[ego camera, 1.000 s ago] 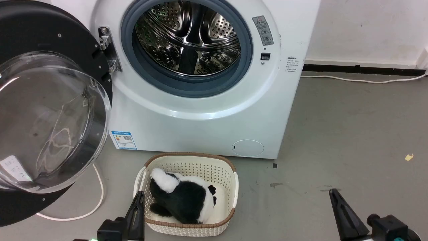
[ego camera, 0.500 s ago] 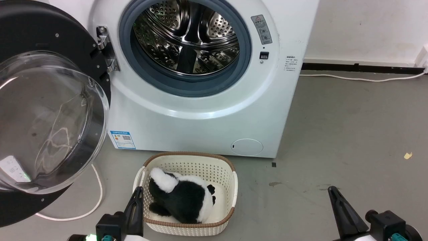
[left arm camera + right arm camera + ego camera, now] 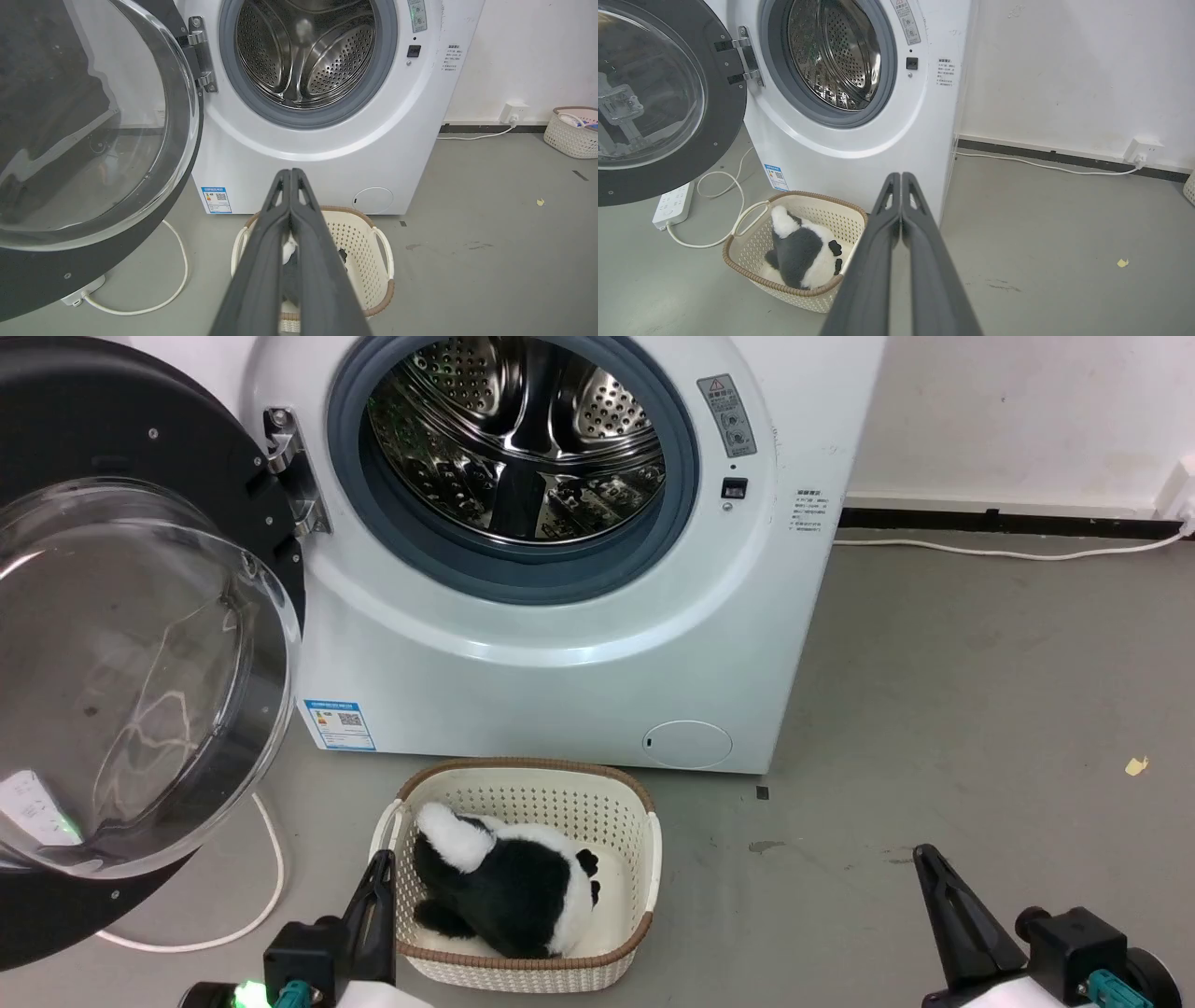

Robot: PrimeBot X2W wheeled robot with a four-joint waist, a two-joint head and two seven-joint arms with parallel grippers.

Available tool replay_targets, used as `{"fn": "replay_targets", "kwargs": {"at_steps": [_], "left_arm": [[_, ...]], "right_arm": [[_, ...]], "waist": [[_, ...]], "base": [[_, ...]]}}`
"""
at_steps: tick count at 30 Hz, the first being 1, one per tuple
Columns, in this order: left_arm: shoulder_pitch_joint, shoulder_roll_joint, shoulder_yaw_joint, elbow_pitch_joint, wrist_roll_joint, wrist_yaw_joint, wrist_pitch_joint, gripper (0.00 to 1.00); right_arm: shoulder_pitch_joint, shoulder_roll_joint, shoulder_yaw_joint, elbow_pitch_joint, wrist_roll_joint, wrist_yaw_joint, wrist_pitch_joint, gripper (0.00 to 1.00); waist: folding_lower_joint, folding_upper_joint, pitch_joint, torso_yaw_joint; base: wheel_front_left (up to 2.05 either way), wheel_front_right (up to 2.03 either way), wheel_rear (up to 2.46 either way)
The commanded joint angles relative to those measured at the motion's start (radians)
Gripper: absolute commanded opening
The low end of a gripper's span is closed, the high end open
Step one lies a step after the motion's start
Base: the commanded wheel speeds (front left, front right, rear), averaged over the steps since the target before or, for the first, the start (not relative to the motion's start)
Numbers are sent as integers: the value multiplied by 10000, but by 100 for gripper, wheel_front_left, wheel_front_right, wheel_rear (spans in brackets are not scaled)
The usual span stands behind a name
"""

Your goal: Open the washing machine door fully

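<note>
The washing machine door (image 3: 140,653) stands swung wide to the left on its metal hinge (image 3: 288,476), black rim and bulging clear glass bowl facing me; it also shows as the washing machine door (image 3: 88,130) and the washing machine door (image 3: 654,98). The steel drum (image 3: 513,439) lies exposed inside its grey rubber ring. My left gripper (image 3: 378,868) is low at the bottom left, shut and empty, by the basket's left rim; in its wrist view the left gripper (image 3: 290,171) has fingertips pressed together. My right gripper (image 3: 924,854) sits at the bottom right, shut on nothing, with the right gripper (image 3: 901,175) tips touching.
A cream basket (image 3: 644,840) holding a black-and-white plush toy (image 3: 509,887) stands on the grey floor before the machine. A white cable (image 3: 266,887) loops under the door, leading to a power strip (image 3: 672,205). Another basket (image 3: 572,133) is by the far wall.
The whole head view has shifted slightly, so the camera moved. Both grippers have moved a little in that view. The door keeps its wide-open position.
</note>
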Motion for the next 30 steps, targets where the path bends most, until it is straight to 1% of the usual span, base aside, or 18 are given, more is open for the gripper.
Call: {"fn": "replay_targets", "kwargs": {"at_steps": [1,26,30], "left_arm": [[-194,-21,55,-74,85,-36,63,0],[-417,-134,371,-294,314,-194,615,0],[-317,-73,316,-248,262,-169,585,0]], "right_arm": [[-178,21,-4,-51,-75,4,51,0],[-475,30,0,-163,-268,6,606,0],[-362,0,8,-94,-206,0,574,0]], "waist": [[0,0,3,-3],[-1,0,70,-91],[-1,0,72,-94]], "base": [[0,0,0],[0,0,0],[0,0,0]]}}
